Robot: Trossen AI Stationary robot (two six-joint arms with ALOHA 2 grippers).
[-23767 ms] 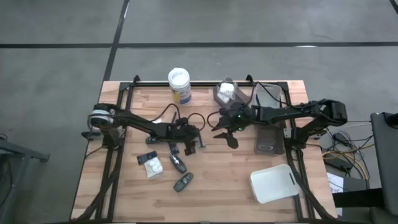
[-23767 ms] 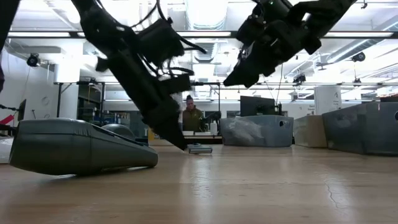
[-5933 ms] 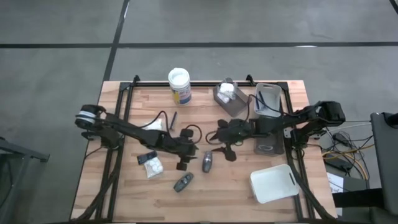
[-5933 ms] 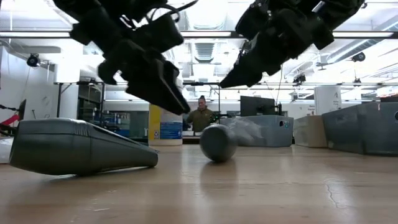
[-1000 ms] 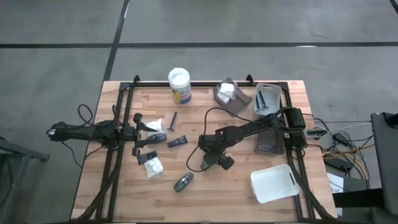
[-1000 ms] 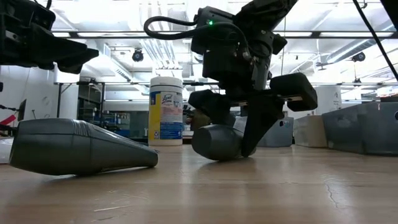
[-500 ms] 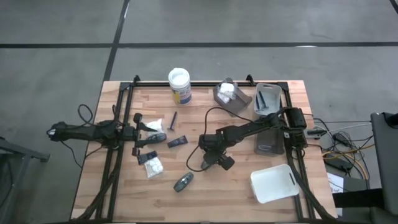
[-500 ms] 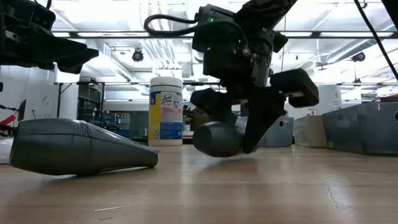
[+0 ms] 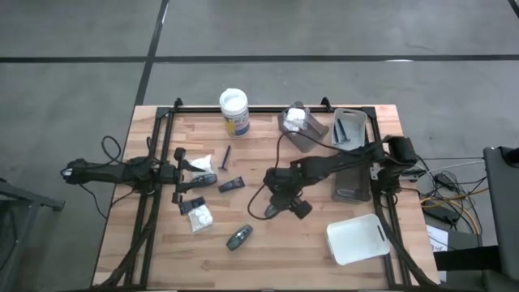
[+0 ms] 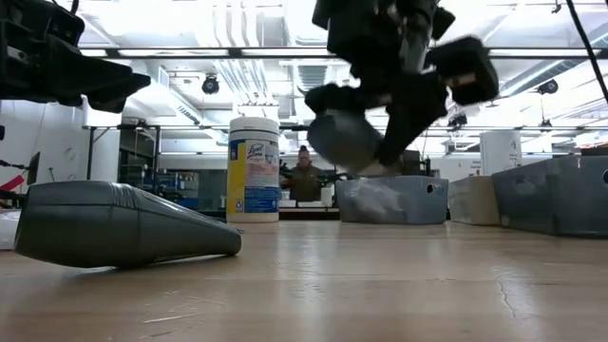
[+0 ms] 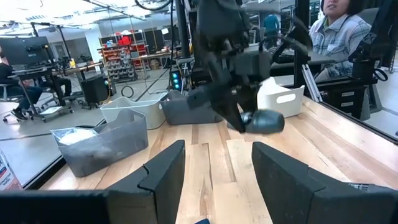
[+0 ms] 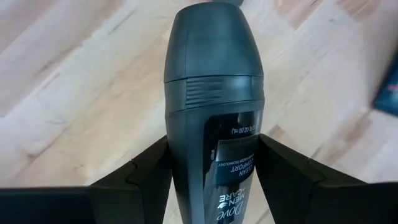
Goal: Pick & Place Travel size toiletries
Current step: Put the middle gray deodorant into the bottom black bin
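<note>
One dark grey bottle [image 12: 213, 93] is pinched between the fingers of the right gripper [image 10: 385, 109] and hangs clear of the table [image 9: 268, 247], above its middle, with the cap end pointing away from the wrist. The right wrist view shows both fingers pressed against the bottle's sides near the label, so the grip looks centred.

Procedure, as a judgement from the task:
1. Keep the bottle level during transport; the smooth oval body may slide out endwise if the wrist tilts.
2. Carry it high enough to pass over the rim of the grey trays [image 9: 350, 130] at the table's far right.
3. Lower it inside a tray before spreading the fingers; a release from height may make it bounce or roll.

The left gripper [image 9: 180, 181] waits at the table's left edge, its fingers spread and holding nothing. A second grey bottle [image 9: 238, 237], a white packet [image 9: 199, 217] and a thin dark stick [image 9: 226, 154] lie on the table. The white-lidded jar [image 9: 233, 110] stands at the far edge.

Change against the frame half a second earlier: the bottle was just above the wood in the low view; it is now raised well above it, and the right arm has shifted slightly toward the trays. The left arm has not moved.
</note>
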